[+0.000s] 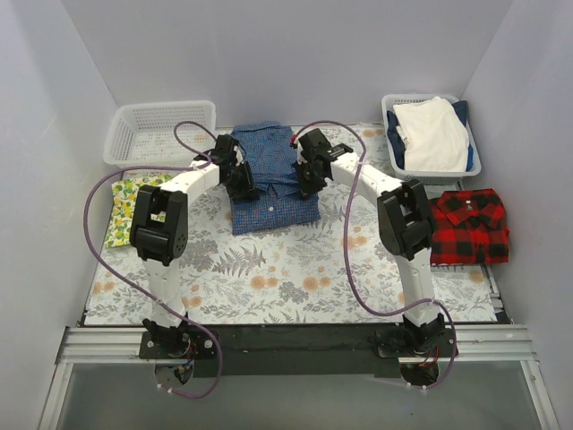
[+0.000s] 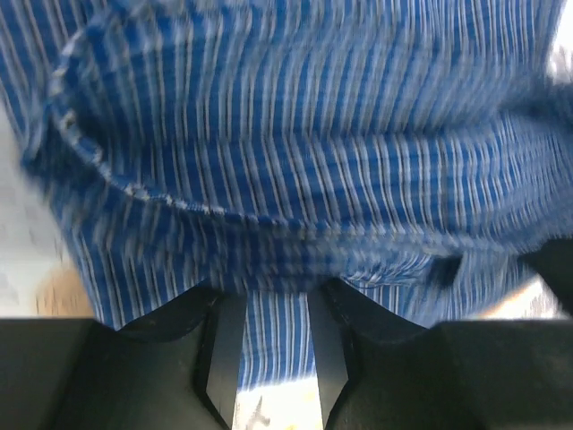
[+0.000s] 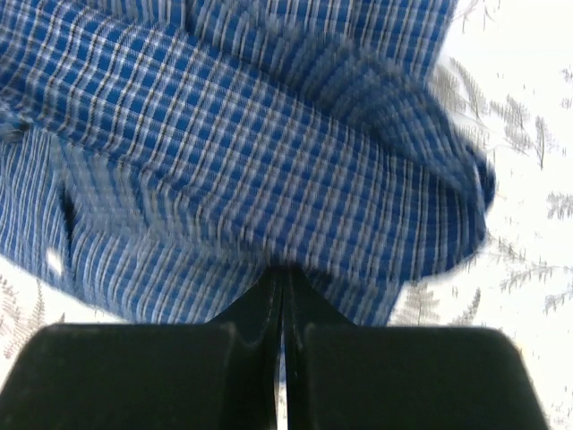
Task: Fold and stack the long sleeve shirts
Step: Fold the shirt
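While lying at the far middle of the tabletop (image 1: 286,269), flanked by both arms: blue shirt (image 1: 269,202). Pressed together on its cloth at the right jaws; parted a little at the left jaws with blue cloth in the gap, cannot tell whether clamped. Folded near the right edge, well apart: red shirt (image 1: 470,228).
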Tool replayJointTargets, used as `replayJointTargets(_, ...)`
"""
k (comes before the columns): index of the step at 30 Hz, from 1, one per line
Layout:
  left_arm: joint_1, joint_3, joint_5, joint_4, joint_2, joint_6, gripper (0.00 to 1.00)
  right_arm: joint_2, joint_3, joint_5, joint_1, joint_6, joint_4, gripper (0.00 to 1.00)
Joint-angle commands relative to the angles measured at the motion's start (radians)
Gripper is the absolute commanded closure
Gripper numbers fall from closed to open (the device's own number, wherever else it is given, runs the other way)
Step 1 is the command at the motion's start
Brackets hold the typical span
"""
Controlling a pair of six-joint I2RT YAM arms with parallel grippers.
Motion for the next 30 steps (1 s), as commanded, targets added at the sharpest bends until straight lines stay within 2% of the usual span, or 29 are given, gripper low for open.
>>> replayJointTargets(1,-0.001,0.173,-0.092,-0.010,0.086,0.016,0.69,0.112,0.177,0.049,-0.001,-0.008,-0.021,0.99)
replayJointTargets(3,0.003,0.271,-0.134,-0.031,0.138,-0.007,0.68,0.164,0.274,0.068,-0.005,0.011,-0.008,0.99)
replayJointTargets(7,0.012,0.360,-0.179,0.007,0.146,-0.056,0.67,0.205,0.403,0.135,-0.017,0.063,0.047,0.99)
replayJointTargets(8,0.012,0.371,-0.188,0.030,0.141,-0.062,0.64,0.206,0.414,0.132,-0.024,0.076,0.067,0.91)
replayJointTargets(10,0.012,0.380,-0.207,0.050,0.113,-0.073,0.60,0.190,0.417,0.129,-0.028,0.096,0.145,0.83)
replayJointTargets(11,0.012,0.379,-0.204,0.068,0.103,-0.073,0.60,0.184,0.415,0.127,-0.030,0.094,0.186,0.74)
replayJointTargets(12,0.012,0.379,-0.207,0.067,0.083,-0.073,0.59,0.173,0.414,0.127,-0.030,0.091,0.199,0.69)
replayJointTargets(15,0.012,0.342,-0.185,0.061,0.046,-0.063,0.53,0.146,0.395,0.108,-0.034,0.077,0.190,0.60)
replayJointTargets(18,0.012,0.268,-0.169,0.042,-0.006,-0.064,0.48,0.074,0.265,0.033,-0.045,0.058,0.159,0.56)
replayJointTargets(24,0.012,0.072,-0.162,0.041,-0.146,-0.082,0.45,-0.081,-0.038,-0.061,-0.045,-0.030,0.081,0.56)
replayJointTargets(26,0.012,0.014,-0.165,0.042,-0.187,-0.082,0.44,-0.106,-0.138,-0.112,-0.044,-0.045,0.100,0.57)
replayJointTargets(30,0.012,-0.061,-0.187,0.041,-0.238,-0.090,0.44,-0.072,-0.209,-0.208,-0.033,-0.064,0.108,0.60)
